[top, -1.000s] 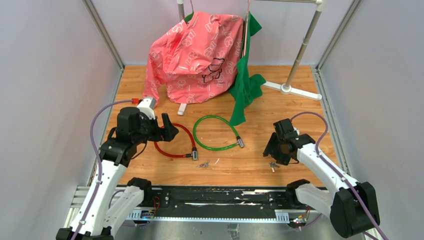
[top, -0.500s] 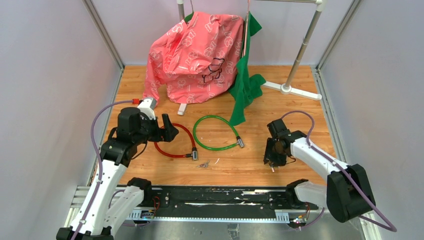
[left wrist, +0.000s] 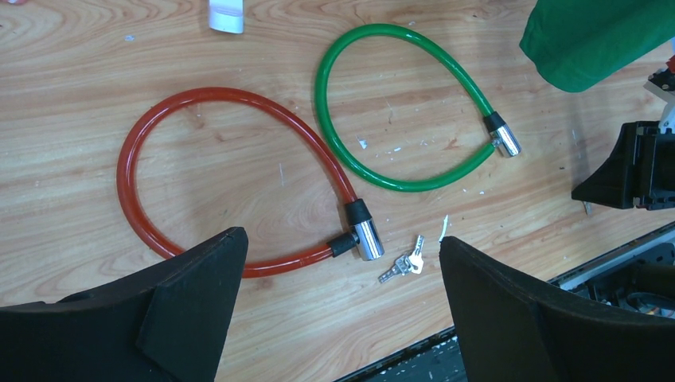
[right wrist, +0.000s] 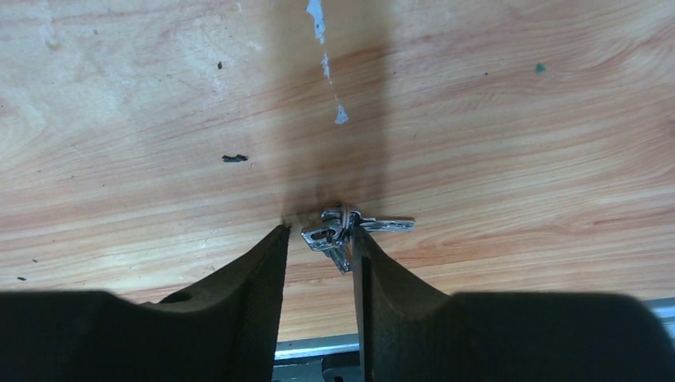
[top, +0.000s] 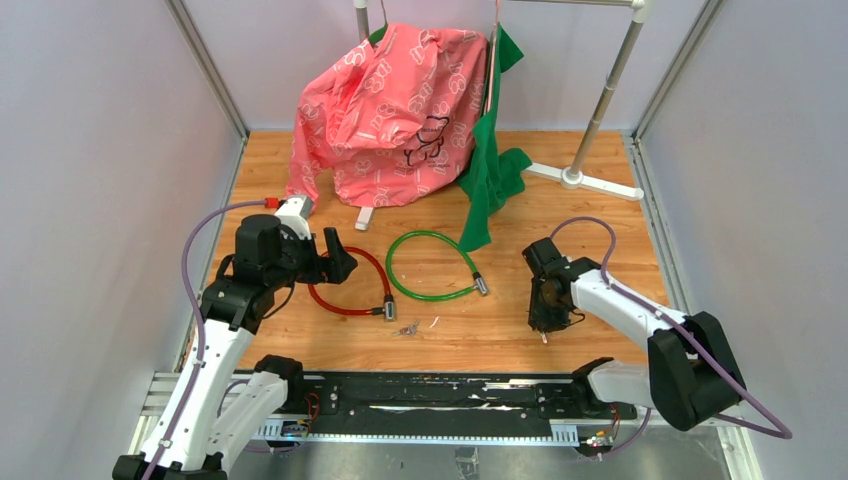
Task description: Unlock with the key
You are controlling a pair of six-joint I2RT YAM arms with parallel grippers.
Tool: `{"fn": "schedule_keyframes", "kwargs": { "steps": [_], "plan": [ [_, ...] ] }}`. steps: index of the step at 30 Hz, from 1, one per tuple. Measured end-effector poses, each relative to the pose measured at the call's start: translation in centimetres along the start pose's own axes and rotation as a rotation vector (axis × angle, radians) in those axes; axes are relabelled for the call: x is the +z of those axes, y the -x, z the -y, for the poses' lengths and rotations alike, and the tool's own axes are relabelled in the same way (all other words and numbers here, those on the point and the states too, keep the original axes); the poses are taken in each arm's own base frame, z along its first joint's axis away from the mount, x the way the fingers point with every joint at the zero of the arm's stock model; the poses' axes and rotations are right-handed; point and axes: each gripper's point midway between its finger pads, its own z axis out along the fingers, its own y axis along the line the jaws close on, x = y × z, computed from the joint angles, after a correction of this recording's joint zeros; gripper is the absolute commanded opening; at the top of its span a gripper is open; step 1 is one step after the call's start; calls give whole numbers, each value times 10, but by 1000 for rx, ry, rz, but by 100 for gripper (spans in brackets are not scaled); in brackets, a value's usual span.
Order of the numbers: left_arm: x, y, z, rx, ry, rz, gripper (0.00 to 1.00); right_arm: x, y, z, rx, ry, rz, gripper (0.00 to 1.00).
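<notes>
Silver keys (right wrist: 342, 231) lie between the fingers of the right tool (right wrist: 320, 232), near the front edge of the bench (right wrist: 159, 95); it is about a third open, not pinching yet.

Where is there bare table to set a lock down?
Bare wood lies between the green cable lock and the right hand, and behind that arm up to the white rack foot. Crowded: the near left, with the red cable lock, loose metal keys and left hand, and under the pink bag.
</notes>
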Motion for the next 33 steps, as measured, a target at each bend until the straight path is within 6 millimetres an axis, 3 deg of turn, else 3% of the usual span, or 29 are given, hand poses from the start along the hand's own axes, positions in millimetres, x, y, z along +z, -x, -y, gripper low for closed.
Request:
{"fn": "schedule_keyframes", "kwargs": {
  "steps": [4, 14, 20, 33],
  "plan": [
    [0, 0, 0, 0, 0, 0, 95, 1, 1, 2, -5, -20, 11, 22],
    [0, 0, 0, 0, 0, 0, 95, 1, 2, 0, -35, -49, 26, 5],
    [1, -1, 0, -1, -3, -5, 95, -2, 1, -2, -17, -30, 42, 2],
    [3, -3, 4, -3, -27, -23, 95, -18, 6, -26, 83, 119, 79, 0]
  ]
}}
